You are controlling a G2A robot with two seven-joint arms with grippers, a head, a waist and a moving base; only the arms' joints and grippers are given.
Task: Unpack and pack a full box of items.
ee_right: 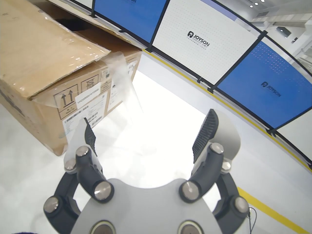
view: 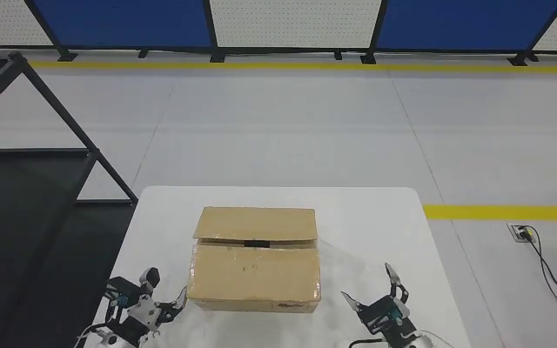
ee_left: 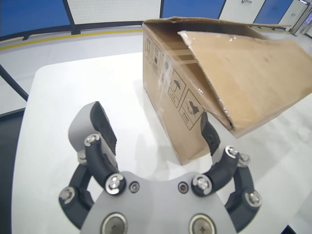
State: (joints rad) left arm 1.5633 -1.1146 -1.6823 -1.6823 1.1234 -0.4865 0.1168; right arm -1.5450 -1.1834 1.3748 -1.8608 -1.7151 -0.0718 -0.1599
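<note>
A brown cardboard box [view: 255, 261] stands in the middle of the white table [view: 374, 226], its two long top flaps loosely lowered with a dark gap between them. My left gripper [view: 167, 296] hangs open at the table's near left, just beside the box's near left corner. In the left wrist view the box [ee_left: 207, 74] shows its printed side wall and a raised flap, and the left gripper [ee_left: 152, 120] holds nothing. My right gripper [view: 374, 291] stands open at the near right, apart from the box [ee_right: 48, 57]; the right gripper [ee_right: 148, 127] is empty. Loose clear tape [ee_right: 121, 74] hangs off the box's end.
Bare table lies on both sides of the box and behind it. A black metal frame [view: 61, 130] stands off the table's left side. Blue and white partition panels [view: 296, 22] line the far end of the grey floor, with yellow floor lines.
</note>
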